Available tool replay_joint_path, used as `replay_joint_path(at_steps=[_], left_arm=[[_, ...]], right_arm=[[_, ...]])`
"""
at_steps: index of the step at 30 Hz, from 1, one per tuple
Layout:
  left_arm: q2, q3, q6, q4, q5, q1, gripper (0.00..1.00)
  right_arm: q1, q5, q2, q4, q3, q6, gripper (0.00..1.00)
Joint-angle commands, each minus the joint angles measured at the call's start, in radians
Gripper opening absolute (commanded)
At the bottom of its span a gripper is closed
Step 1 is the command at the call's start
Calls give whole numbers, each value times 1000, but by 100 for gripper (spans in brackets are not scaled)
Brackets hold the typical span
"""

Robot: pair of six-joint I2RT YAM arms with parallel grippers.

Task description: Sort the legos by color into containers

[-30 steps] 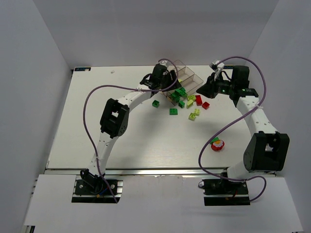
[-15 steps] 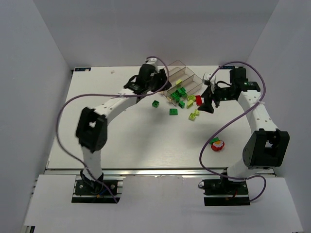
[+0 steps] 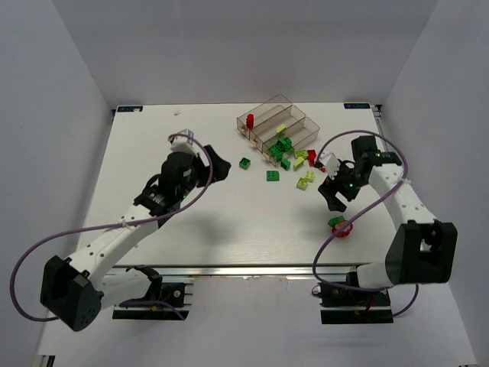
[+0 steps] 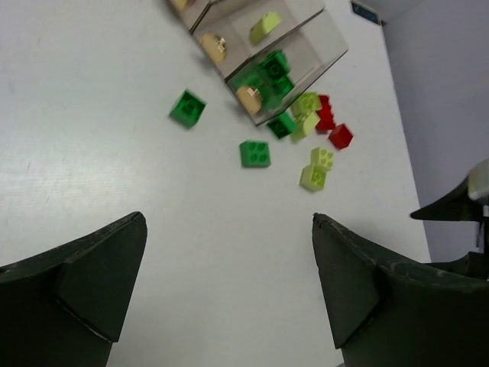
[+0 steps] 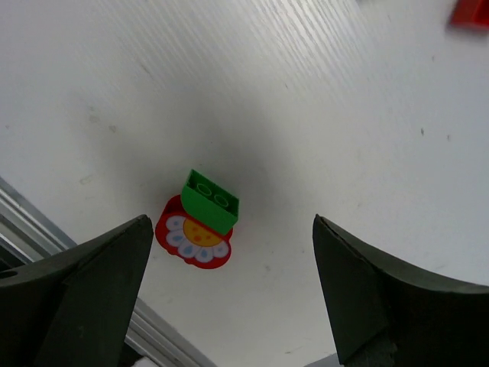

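- The left end effector hangs over the white surface, its two fingers spread wide with nothing between them.
- Ahead of it, well apart, the loose legos lie scattered on the surface: dark green, lime and red bricks.
- Just past that scatter sit the containers, one clear tray of three long compartments side by side.
- The compartment next to the scatter holds dark green bricks. The middle one holds a lime brick, and the one on the far side holds a red brick.
- The right end effector is also opened wide and empty, pointing down at the surface.
- Below it, a little to the near side, a green brick touches a red flower-shaped piece with white petals and a yellow centre.
- This pair lies well apart from the scatter, on the near side of the right end effector.
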Motion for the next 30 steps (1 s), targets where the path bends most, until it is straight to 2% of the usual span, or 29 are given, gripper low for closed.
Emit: replay_joint_path(at_steps=[1, 4, 9, 13, 30], left_arm=[[-121, -93, -85, -17, -61, 3, 98], [-162, -150, -108, 3, -78, 4, 98], [-153, -157, -105, -21, -66, 3, 98], [-150, -164, -126, -29, -64, 4, 98], [-233, -231, -172, -43, -98, 4, 98]], right_arm=[[20, 194, -92, 118, -82, 261, 89], [30, 228, -88, 110, -115, 326, 89], [32, 174, -42, 70, -164, 437, 89], [32, 208, -22, 100, -212, 501, 90], [34, 324, -10, 177, -333, 483, 89]])
